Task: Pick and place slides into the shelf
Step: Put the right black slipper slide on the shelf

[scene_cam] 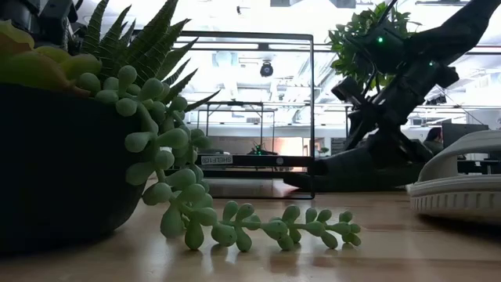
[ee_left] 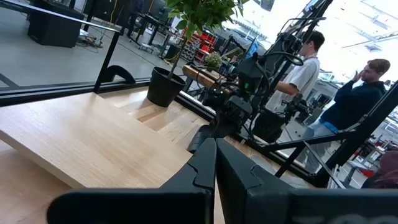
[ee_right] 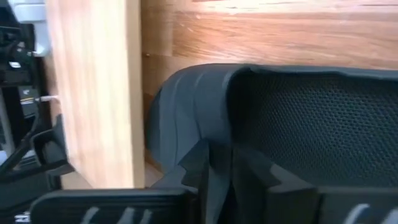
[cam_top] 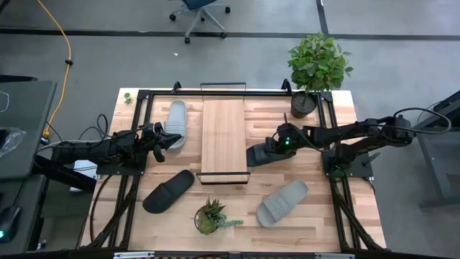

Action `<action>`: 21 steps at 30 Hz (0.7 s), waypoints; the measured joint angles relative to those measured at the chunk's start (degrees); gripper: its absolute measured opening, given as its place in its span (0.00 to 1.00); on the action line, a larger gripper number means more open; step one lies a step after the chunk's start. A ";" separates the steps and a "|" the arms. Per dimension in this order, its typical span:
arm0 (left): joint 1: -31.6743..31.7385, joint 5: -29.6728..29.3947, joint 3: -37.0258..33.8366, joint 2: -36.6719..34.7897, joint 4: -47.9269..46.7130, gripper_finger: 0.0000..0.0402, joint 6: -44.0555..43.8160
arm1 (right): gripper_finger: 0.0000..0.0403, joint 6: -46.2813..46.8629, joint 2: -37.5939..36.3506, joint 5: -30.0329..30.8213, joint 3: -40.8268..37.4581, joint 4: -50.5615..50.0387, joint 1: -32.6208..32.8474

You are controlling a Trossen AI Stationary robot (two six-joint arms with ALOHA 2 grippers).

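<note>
Slides lie around the long light-wood shelf board (cam_top: 224,137) on the wooden slatted tabletop (cam_top: 338,216). The right gripper (cam_top: 272,149) reaches to pinch one black open-toe slide (ee_right: 205,118) by its strap, just beside the board's right edge. The left gripper (cam_top: 164,139), fingers closed on nothing, hovers beside a light grey slide (cam_top: 175,124). Grey office floor surrounds the table; two people (ee_left: 348,106) stand beyond it.
</note>
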 joint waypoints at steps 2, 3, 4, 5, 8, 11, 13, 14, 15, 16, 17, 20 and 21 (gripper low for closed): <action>0.02 -0.01 0.02 0.00 -0.02 0.00 0.00 | 0.10 -0.11 -0.30 -0.14 0.00 0.05 0.00; 0.02 -0.02 0.00 0.02 -0.02 0.00 0.00 | 0.11 -0.17 -0.31 -0.41 0.00 0.06 0.00; 0.02 -0.02 0.00 0.00 -0.04 0.00 0.00 | 0.12 -0.18 -0.42 -0.55 0.00 -0.11 -0.02; 0.02 -0.02 0.00 0.00 -0.03 0.00 0.00 | 0.13 -0.20 -0.49 -0.77 0.00 -0.06 -0.02; 0.02 -0.02 0.00 0.00 -0.04 0.00 0.00 | 0.19 -0.20 -0.47 -2.60 0.00 0.08 -0.02; 0.02 0.04 0.00 0.02 -0.02 0.00 -0.02 | 0.27 -0.20 -0.45 -4.56 0.00 0.13 0.00; 0.01 0.26 0.00 0.00 -0.03 0.00 -0.02 | 0.31 0.02 -0.45 -5.11 0.00 0.21 0.01; 0.01 0.44 0.01 0.00 -0.04 0.00 -0.02 | 0.33 0.13 -0.45 -5.09 0.00 0.28 0.02; 0.01 0.46 0.01 0.01 -0.04 0.00 -0.02 | 0.35 0.12 -0.45 -5.08 0.00 0.44 0.02; 0.01 0.47 0.01 0.00 -0.06 0.00 -0.03 | 0.37 -0.16 -0.45 -5.06 0.00 0.74 0.02; 0.02 0.46 0.00 0.02 -0.06 0.00 -0.04 | 0.38 -0.62 -0.45 -5.03 0.00 1.23 0.00; 0.02 0.48 0.01 0.01 -0.06 0.00 -0.04 | 0.41 -1.78 -0.45 -4.74 0.00 2.76 0.00; 0.01 0.48 0.02 0.00 -0.06 0.00 -0.04 | 0.41 -2.02 -0.45 -4.31 0.00 3.13 0.00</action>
